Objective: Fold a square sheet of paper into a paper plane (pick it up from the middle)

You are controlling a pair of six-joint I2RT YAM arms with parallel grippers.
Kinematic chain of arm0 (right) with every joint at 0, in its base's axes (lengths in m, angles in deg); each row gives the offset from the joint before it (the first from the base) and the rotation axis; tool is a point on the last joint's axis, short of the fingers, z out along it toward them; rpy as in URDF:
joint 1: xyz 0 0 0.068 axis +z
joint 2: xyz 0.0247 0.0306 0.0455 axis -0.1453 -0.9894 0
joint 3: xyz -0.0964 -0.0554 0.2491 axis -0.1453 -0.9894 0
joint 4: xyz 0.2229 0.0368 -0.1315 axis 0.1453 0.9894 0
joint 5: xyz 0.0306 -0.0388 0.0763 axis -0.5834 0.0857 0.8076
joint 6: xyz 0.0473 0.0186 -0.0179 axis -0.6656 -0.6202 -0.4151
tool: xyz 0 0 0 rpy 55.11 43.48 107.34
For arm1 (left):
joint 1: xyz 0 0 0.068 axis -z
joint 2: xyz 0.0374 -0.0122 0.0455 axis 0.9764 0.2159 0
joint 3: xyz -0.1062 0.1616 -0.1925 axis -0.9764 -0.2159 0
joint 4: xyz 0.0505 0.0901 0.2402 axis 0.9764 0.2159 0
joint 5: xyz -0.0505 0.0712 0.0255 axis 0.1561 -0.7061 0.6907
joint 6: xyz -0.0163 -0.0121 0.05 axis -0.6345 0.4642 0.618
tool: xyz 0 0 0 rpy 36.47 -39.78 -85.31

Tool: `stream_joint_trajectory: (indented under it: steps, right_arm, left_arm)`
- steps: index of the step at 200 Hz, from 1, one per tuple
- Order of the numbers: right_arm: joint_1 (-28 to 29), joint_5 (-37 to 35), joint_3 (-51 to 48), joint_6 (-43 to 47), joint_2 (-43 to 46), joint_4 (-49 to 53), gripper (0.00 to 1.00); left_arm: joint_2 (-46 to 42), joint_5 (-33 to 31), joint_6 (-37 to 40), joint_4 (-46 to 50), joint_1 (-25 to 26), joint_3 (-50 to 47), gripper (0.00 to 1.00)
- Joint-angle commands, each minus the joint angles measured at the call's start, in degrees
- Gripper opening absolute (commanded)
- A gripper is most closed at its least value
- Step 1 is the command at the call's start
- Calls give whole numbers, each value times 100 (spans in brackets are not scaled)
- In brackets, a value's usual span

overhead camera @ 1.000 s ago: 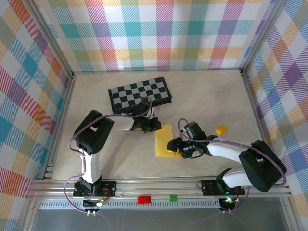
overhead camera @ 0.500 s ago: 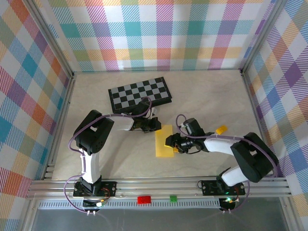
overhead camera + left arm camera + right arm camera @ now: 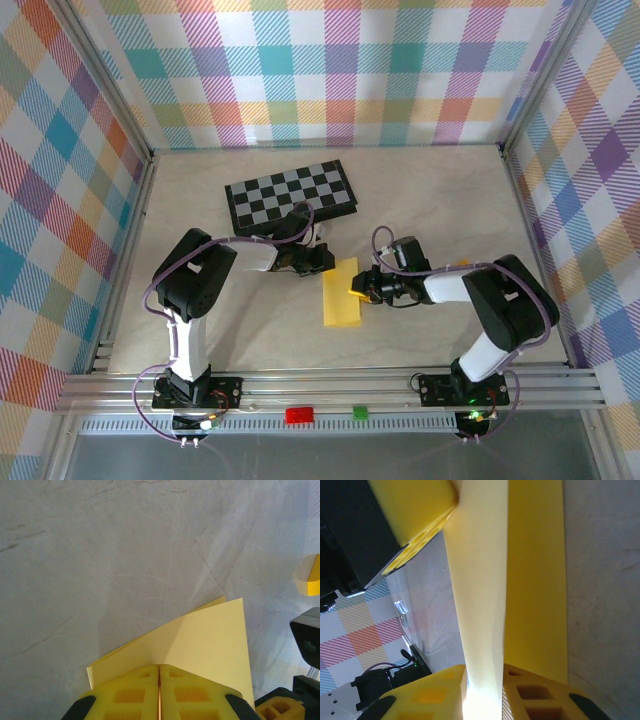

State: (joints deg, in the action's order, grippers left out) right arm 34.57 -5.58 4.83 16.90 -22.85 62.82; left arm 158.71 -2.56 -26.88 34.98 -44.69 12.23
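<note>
**Operator:** Where was the paper at that moment?

**Spotter:** Your yellow sheet [image 3: 338, 305] lay on the table [image 3: 450, 200] as a long folded strip near the middle. It was on the near side of the chessboard [image 3: 290, 195] and apart from it. One layer along its right side was lifted off the rest.

**Operator:** And the left arm?

**Spotter:** Your left gripper [image 3: 325, 262] sat at the strip's far end. In its wrist view the two yellow fingers [image 3: 125, 695] were pressed flat against each other with the seam closed. The paper came out from right under them, with a crease running on from that seam, so you had it pinched there.

**Operator:** The right?

**Spotter:** Your right gripper [image 3: 358, 292] was at the strip's right edge, about halfway along. Its fingers [image 3: 540, 695] stood close together. The raised pale layer ran straight into the gap, with a finger on each side. You were still closing on that flap, while the lower layer lay flat on the table beside it.
</note>
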Motion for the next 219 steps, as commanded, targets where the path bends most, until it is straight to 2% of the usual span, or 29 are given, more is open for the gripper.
stream_joint_trajectory:
  steps: [1,54,76,91,119,144,181,219]
  right_arm:
    - [-71,347,-9,153,-185,-343,23]
    - [-184,488,35,268,-402,-461,17]
    - [-215,527,39,286,-404,-530,11]
    - [-214,494,44,241,-385,-567,8]
    - [-206,315,-43,-62,-348,-883,6]
    - [-196,94,-76,-434,-390,-1290,6]
    - [-173,-89,130,-454,-478,-1219,7]
    - [-181,2,387,-43,-450,-536,15]
  left_arm:
    - [84,23,-67,462,-23,-152,10]
    - [45,24,134,800,-23,154,10]
    - [-30,39,185,843,-23,216,12]
    - [-215,156,285,665,-23,201,23]
    - [-798,-27,425,653,-23,249,44]
    - [-1411,-220,390,304,-23,-114,55]
    - [-2257,-570,376,-40,-23,-974,59]
    - [-2925,-564,376,-404,-19,-1736,56]
